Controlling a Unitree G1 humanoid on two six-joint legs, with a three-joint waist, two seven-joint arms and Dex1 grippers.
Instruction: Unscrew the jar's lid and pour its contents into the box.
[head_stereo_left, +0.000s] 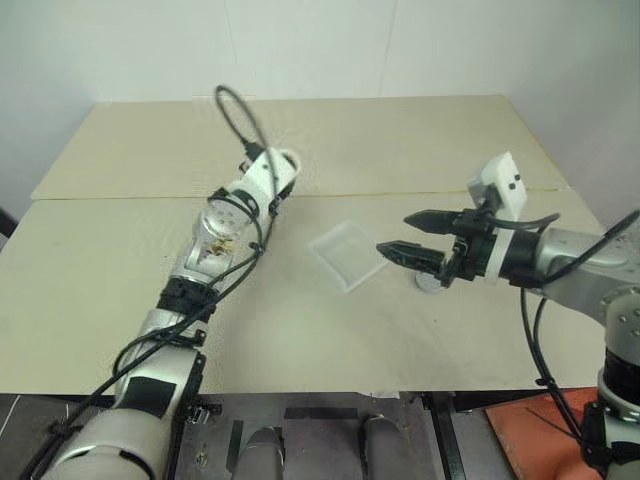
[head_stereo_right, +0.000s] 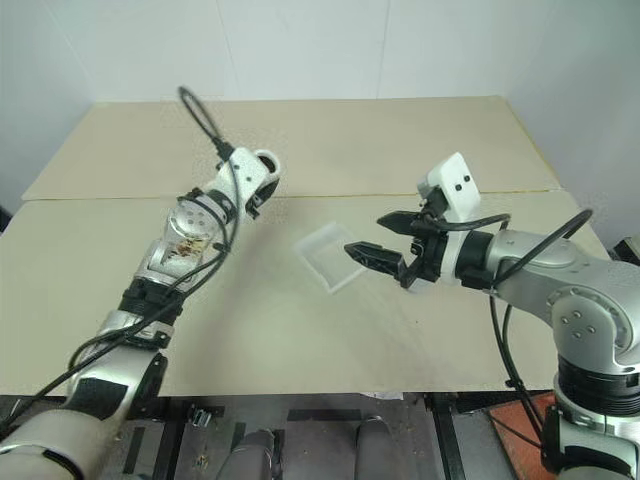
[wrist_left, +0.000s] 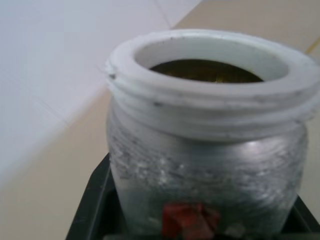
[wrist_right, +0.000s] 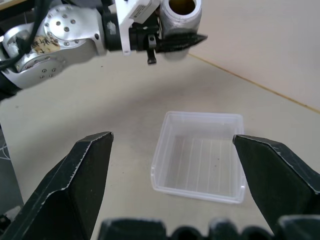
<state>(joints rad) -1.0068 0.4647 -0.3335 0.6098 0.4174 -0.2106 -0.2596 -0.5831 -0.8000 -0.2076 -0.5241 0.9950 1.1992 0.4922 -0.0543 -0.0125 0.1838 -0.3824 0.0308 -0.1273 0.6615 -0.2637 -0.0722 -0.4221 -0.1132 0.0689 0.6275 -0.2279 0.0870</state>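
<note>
While the left gripper (wrist_right: 175, 42) has its two black fingers pinched on the jar (wrist_left: 210, 150), the jar sits lidless, its open white threaded mouth showing dark brownish contents (wrist_left: 205, 71) inside. One jar; a red scrap of label shows low on its side in the left wrist view, no writing readable there. In the right wrist view the jar is held above the table (head_stereo_left: 420, 150), beyond the far corner of the box (wrist_right: 200, 155) and not over it.

Right gripper (head_stereo_left: 410, 237): two fingers spread wide, nothing between them, hovering just beside the box on the robot's right. One lid (head_stereo_left: 430, 284), light grey and round, lies flat on the table below the right gripper, partly hidden by it, near the box but apart from it.

One box, clear plastic, square, rounded corners, ribbed floor, flat on the table between the two arms; nothing visible in it apart from tiny specks.

Round brown-and-white sticker on the left forearm (wrist_right: 40, 44), print too small to read.
</note>
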